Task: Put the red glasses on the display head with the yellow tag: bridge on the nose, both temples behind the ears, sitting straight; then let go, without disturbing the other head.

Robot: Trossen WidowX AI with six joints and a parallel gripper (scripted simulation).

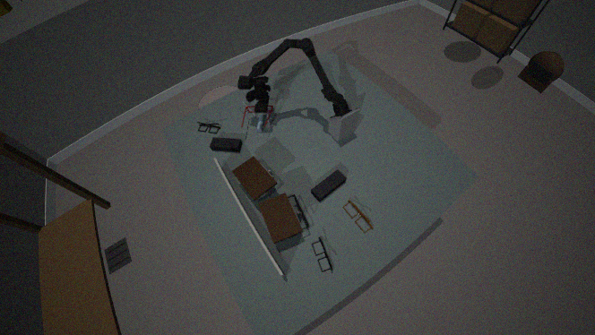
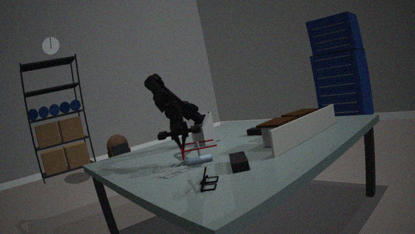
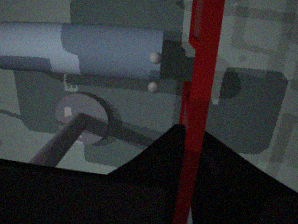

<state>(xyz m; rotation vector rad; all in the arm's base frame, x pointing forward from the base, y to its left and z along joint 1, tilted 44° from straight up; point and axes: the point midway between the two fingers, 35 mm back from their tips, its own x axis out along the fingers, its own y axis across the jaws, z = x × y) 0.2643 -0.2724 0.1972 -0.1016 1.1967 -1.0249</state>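
The red glasses [image 1: 243, 120] [image 2: 200, 148] [image 3: 207, 50] are in my gripper [image 1: 261, 110] [image 2: 182, 147] [image 3: 185, 135], which is shut on their front frame. The glasses hang above the table, temples pointing toward the white board's side, over a pale blue cylinder [image 1: 261, 124] [image 2: 200, 159] [image 3: 115, 50]. Two brown-topped shapes, apparently the display heads, stand by the board: one head [image 1: 254, 177] [image 2: 275, 122] nearer the gripper, the other head [image 1: 280, 217] [image 2: 300, 112] with dark glasses at its front. Their faces are mostly hidden. No yellow tag can be made out.
A white board [image 1: 247, 217] [image 2: 303, 131] stands behind the heads. Dark blocks [image 1: 226, 144] [image 1: 328, 184] [image 2: 239, 162] lie nearby. Black glasses [image 1: 202, 129] [image 2: 203, 183] lie near the gripper's side; orange glasses [image 1: 361, 214] and another black pair lie farther off. A round disc [image 3: 95, 107] with a post is beside the cylinder.
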